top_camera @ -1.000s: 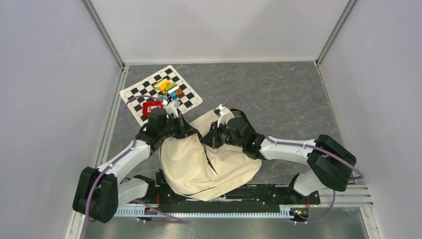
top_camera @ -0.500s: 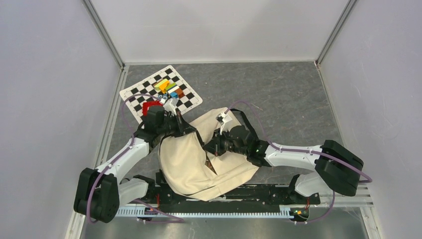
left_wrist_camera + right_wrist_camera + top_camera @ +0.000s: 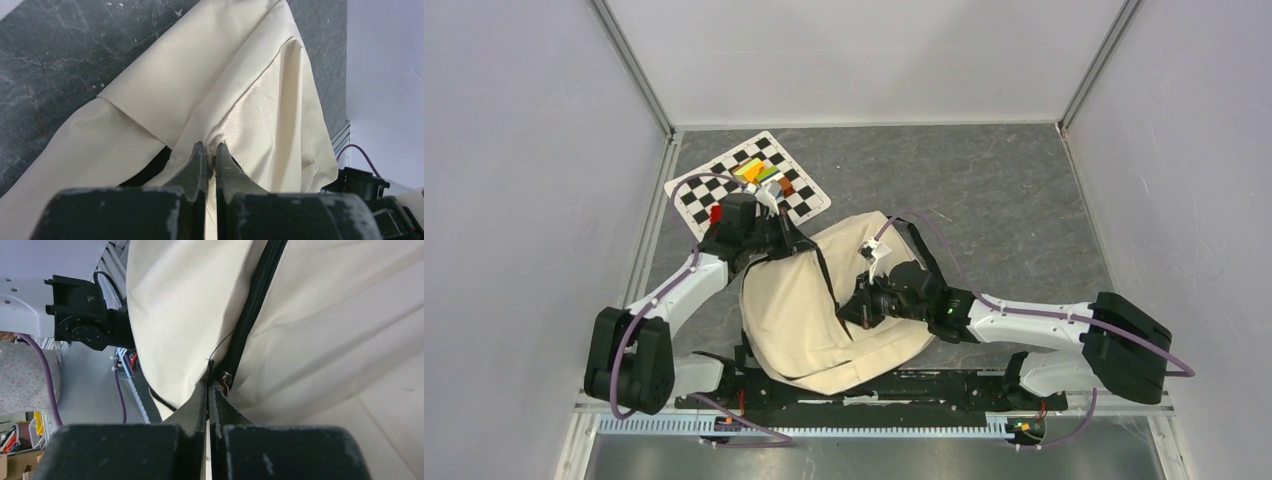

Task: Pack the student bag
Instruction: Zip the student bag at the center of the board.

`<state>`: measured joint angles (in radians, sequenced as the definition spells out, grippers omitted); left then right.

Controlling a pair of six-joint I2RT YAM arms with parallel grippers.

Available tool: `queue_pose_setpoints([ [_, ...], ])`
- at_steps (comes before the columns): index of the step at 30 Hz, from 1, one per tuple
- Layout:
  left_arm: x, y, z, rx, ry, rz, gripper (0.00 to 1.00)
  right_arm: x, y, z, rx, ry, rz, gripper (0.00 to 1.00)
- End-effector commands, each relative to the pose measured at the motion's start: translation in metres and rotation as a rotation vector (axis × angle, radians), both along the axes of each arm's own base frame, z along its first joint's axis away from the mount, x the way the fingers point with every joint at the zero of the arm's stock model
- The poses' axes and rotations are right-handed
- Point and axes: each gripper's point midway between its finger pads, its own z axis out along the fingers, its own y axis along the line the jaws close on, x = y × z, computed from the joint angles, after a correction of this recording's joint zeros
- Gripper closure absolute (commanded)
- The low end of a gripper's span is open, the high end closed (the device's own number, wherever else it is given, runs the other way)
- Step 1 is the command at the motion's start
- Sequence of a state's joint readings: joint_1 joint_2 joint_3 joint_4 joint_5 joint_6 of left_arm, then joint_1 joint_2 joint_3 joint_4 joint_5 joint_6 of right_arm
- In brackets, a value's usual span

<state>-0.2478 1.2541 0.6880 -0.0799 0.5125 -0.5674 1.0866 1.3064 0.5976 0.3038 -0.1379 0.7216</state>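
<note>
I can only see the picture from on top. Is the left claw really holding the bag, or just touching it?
Observer: Holding. In the left wrist view the left gripper is pinched shut on a puckered seam of the student bag.
Operator: What's the other claw doing?
Observer: The right wrist view shows the right gripper shut, its tips at the black zipper.
Operator: Has it got the zipper pull?
Observer: A small metal piece sits just beside the tips; whether it is gripped, I cannot tell.
</note>
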Motion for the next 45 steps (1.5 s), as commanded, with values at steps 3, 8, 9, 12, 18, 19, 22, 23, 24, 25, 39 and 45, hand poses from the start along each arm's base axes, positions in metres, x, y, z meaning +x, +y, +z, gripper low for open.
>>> queue_pose_setpoints([
  [3,0.069,0.024,0.036,0.090,-0.182,0.148,0.98,-0.016,-0.006,0.015,-0.001,0.002,0.037,1.00],
  [8,0.082,0.023,0.031,0.107,-0.151,0.150,0.98,-0.017,-0.012,0.006,-0.039,-0.008,0.029,1.00],
  [9,0.083,0.020,0.032,0.100,-0.148,0.140,0.98,-0.018,-0.013,0.002,-0.046,-0.006,0.030,1.00],
  [12,0.080,0.017,0.032,0.098,-0.138,0.113,0.83,-0.019,-0.012,-0.003,-0.049,-0.005,0.032,1.00],
  [18,0.048,0.025,0.043,0.180,-0.134,0.105,0.27,-0.017,-0.004,0.004,-0.022,-0.026,0.029,1.00],
  [19,0.040,0.023,0.047,0.189,-0.136,0.094,0.27,-0.016,-0.004,0.004,-0.025,-0.028,0.028,1.00],
  [22,0.010,0.021,0.041,0.235,-0.090,0.071,0.27,-0.016,-0.002,0.003,-0.030,-0.036,0.032,1.00],
  [23,0.000,0.018,0.042,0.230,-0.084,0.067,0.27,-0.016,-0.002,0.003,-0.032,-0.037,0.034,1.00],
  [24,-0.011,0.014,0.040,0.219,-0.073,0.057,0.27,-0.016,-0.002,0.002,-0.034,-0.039,0.033,1.00],
  [25,-0.020,0.009,0.038,0.198,-0.055,0.055,0.27,-0.015,-0.002,0.001,-0.037,-0.040,0.032,1.00],
  [39,-0.072,-0.042,-0.005,0.049,0.064,0.011,0.29,-0.011,-0.008,0.007,-0.065,-0.092,0.027,1.00],
  [45,-0.049,-0.063,-0.003,0.035,0.053,-0.025,0.87,-0.011,-0.013,0.011,-0.097,-0.129,0.042,1.00],
])
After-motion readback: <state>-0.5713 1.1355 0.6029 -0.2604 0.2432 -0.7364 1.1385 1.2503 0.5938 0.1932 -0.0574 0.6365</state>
